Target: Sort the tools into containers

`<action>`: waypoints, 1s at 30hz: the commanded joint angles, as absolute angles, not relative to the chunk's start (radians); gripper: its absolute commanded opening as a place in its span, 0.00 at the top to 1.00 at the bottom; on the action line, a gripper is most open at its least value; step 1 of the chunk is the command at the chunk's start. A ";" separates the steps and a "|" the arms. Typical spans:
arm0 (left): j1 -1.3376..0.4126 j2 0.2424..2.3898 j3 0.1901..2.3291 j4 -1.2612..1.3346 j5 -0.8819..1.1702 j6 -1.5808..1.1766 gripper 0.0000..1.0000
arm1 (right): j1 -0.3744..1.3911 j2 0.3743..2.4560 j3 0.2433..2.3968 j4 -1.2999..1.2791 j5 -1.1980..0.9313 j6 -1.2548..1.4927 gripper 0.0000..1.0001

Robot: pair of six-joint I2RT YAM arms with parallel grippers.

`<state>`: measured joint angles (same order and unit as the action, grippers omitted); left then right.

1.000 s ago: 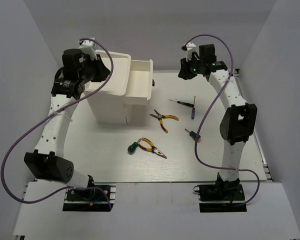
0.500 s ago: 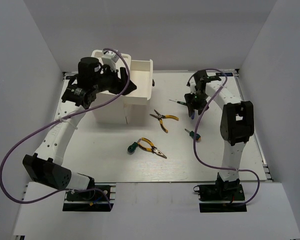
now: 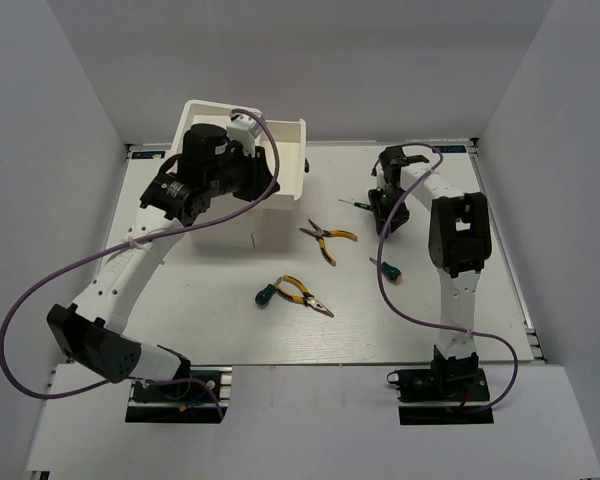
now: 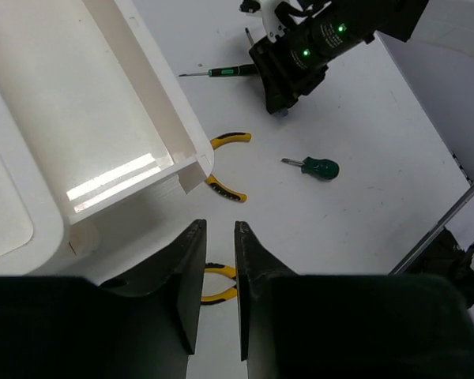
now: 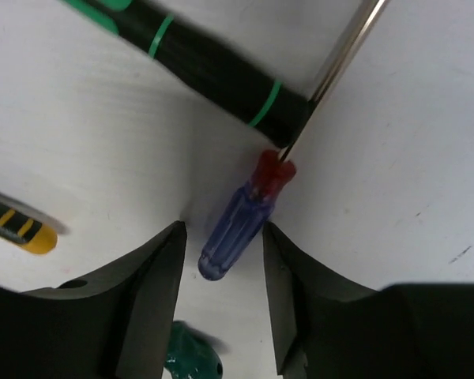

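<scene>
Table (image 3: 460, 300) contents, listed from the arm bases outward. The near pliers (image 3: 305, 293) lie on a diagonal axis, with the yellow-and-black handles toward the far left and the jaws pointing near right. The left green screwdriver (image 3: 265, 295) lies just beside those handles, its stubby handle at the near-left end. The right green screwdriver (image 3: 385, 268) lies well apart to the right, with its handle near right and its shaft pointing far left. The far pliers (image 3: 325, 238) lie farther out, between the box unit (image 3: 215, 222) and the right arm. Their jaws point far left toward the unit and their handles splay to the right and toward the bases. The right gripper (image 5: 223, 237) is lowered to the table beyond them. Its jaws are parted and stand on either side of the purple-handled screwdriver (image 5: 233, 229) without clamping it. In the right wrist view this tool lies flat, handle butt between the fingers and red collar ahead of them. Its shaft runs up and to the right. The dark-handled screwdriver (image 3: 360, 204) lies on a roughly left-right axis with its tip pointing left. The butt of its handle sits just beside the purple tool's collar. The drawer (image 3: 288, 160) is pulled out to the right from the top of the box unit. The left gripper (image 4: 219, 237) hangs above the table by the drawer's near corner. Its jaws are parted by only a narrow slit and grip nothing.
</scene>
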<state>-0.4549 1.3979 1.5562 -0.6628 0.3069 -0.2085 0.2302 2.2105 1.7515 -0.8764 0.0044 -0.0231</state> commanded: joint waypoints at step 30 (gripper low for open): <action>-0.563 1.350 1.529 -0.670 0.002 -0.278 0.66 | 0.333 2.072 2.259 -0.405 -0.828 0.072 1.00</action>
